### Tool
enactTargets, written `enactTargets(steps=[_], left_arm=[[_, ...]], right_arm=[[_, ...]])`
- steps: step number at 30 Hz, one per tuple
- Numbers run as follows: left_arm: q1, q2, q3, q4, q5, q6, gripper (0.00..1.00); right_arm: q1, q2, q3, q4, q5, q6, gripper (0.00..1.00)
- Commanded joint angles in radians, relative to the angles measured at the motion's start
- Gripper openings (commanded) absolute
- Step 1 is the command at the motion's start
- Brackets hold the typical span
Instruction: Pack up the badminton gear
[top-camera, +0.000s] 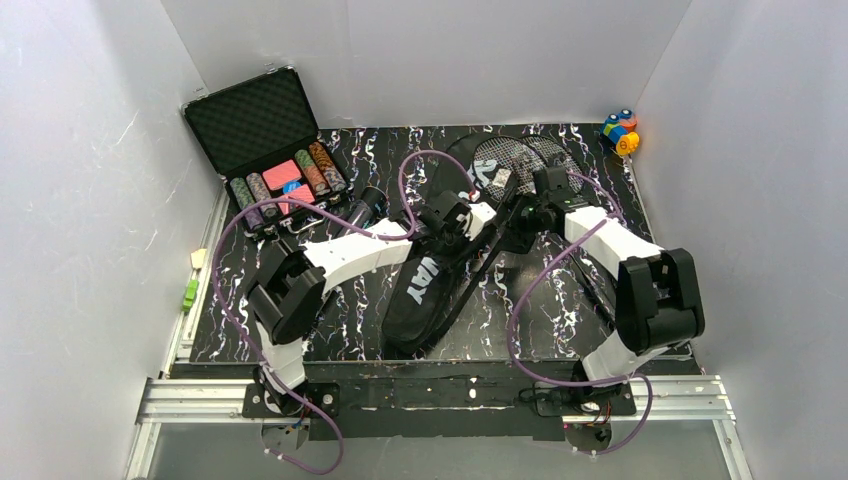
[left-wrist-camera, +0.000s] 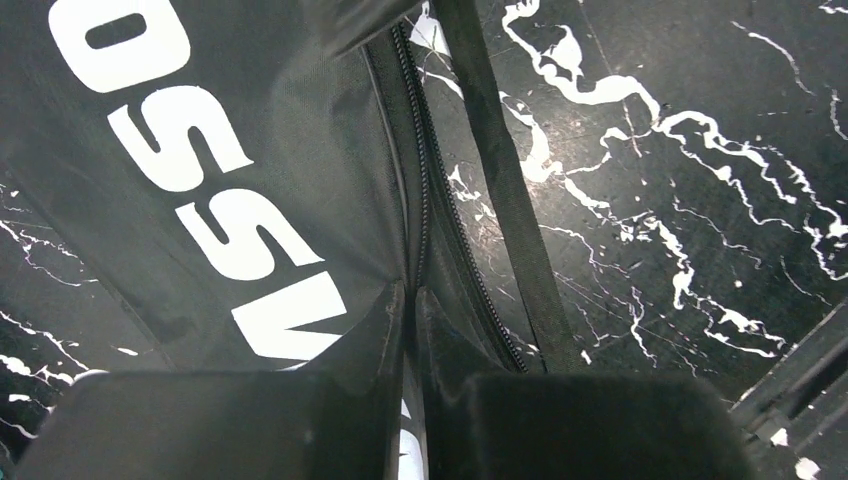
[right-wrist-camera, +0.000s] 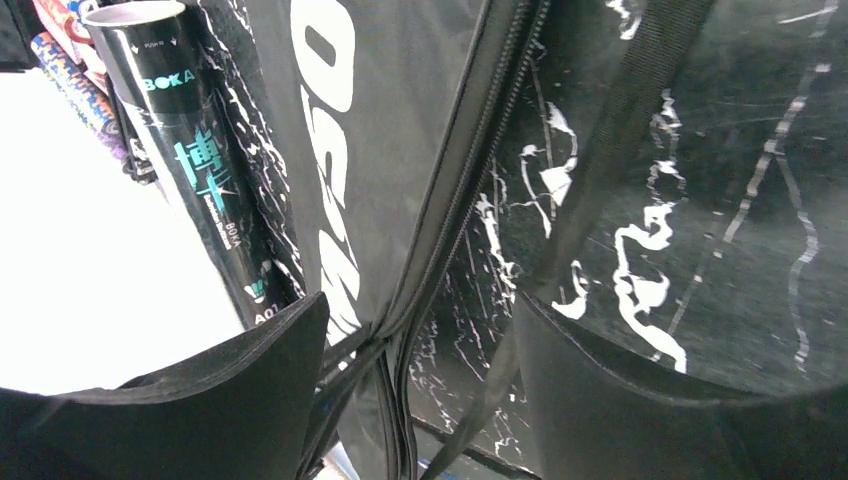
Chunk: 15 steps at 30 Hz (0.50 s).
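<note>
The black racket-shaped bag (top-camera: 425, 290) lies down the middle of the mat, its white lettering up. Dark strung rackets (top-camera: 510, 160) lie at the far end, their heads showing beyond the bag's top. The dark tube (top-camera: 368, 208) lies left of the bag, by the chip case. My left gripper (top-camera: 468, 215) is shut on the bag's fabric edge beside the zipper (left-wrist-camera: 420, 170). My right gripper (top-camera: 520, 212) is open, its jaws either side of the bag's zipper edge (right-wrist-camera: 400, 120) and strap (right-wrist-camera: 620, 150). The tube (right-wrist-camera: 200, 160) shows left of it. No shuttlecock is visible.
An open black foam-lined case of poker chips (top-camera: 265, 130) stands at the far left. Colourful toy blocks (top-camera: 620, 132) sit in the far right corner. White walls close in on three sides. Small green and pale pieces (top-camera: 190, 292) lie off the mat's left edge.
</note>
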Motion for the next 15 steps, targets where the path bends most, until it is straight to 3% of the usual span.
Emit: enactTargets(steps=[1, 10, 15], left_arm=[[0.007, -0.08, -0.019, -0.026, 0.048, -0.015, 0.05], [0.008, -0.088, -0.042, -0.038, 0.094, -0.009, 0.12], [0.007, -0.102, -0.044, -0.037, 0.082, -0.008, 0.02]], right_arm=[[0.033, 0.045, -0.003, 0.136, -0.057, 0.115, 0.75], [0.085, 0.109, 0.004, 0.215, -0.072, 0.194, 0.68], [0.093, 0.127, -0.007, 0.22, -0.06, 0.199, 0.68]])
